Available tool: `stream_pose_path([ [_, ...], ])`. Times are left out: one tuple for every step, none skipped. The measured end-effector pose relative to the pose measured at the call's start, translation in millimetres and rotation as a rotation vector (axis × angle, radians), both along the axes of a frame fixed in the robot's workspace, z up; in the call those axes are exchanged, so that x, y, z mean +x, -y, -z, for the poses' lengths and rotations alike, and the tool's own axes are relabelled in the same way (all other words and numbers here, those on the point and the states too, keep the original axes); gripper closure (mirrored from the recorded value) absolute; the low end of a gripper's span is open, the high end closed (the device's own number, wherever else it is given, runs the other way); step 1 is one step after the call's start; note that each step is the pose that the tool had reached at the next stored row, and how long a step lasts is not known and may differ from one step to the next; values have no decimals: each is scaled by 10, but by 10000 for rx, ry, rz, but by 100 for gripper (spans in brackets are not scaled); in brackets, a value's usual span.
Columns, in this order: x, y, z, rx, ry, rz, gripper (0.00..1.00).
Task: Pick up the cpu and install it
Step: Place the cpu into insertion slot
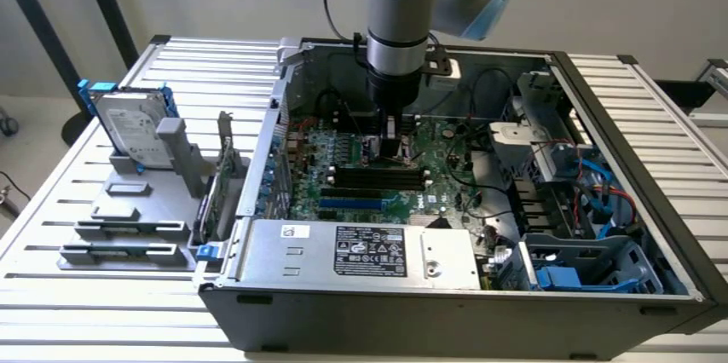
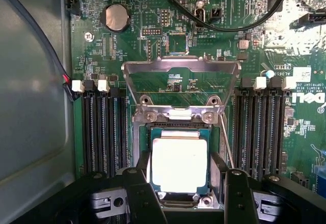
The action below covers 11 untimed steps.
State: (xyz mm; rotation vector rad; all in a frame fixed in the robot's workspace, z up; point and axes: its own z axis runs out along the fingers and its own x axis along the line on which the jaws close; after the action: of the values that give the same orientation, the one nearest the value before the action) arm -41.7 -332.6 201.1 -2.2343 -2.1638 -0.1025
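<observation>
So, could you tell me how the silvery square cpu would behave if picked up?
The small flat square cpu with the silvery metal top is probably stiff, given that metal lid. It looks thin, so likely light. Being flat, it should not roll.

The cpu (image 2: 179, 164), a small silvery-topped square chip, lies flat in the open motherboard socket.
</observation>
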Motion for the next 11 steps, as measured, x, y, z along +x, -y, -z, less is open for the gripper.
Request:
stream_pose_path([
  [0,-2,2,0,1,0,45],
  [0,-4,4,-1,0,1,45],
  [0,-6,6,-1,0,1,45],
  [0,-7,8,-2,-2,2,45],
  [0,-7,10,-2,-3,2,45],
  [0,-9,12,-2,-4,2,45],
  [0,-9,14,-3,-6,2,45],
  [0,-10,16,-4,-6,3,45],
  [0,-11,17,-5,-7,3,45],
  [0,-10,17,-6,-8,3,45],
  [-1,-10,18,-7,-10,3,45],
])
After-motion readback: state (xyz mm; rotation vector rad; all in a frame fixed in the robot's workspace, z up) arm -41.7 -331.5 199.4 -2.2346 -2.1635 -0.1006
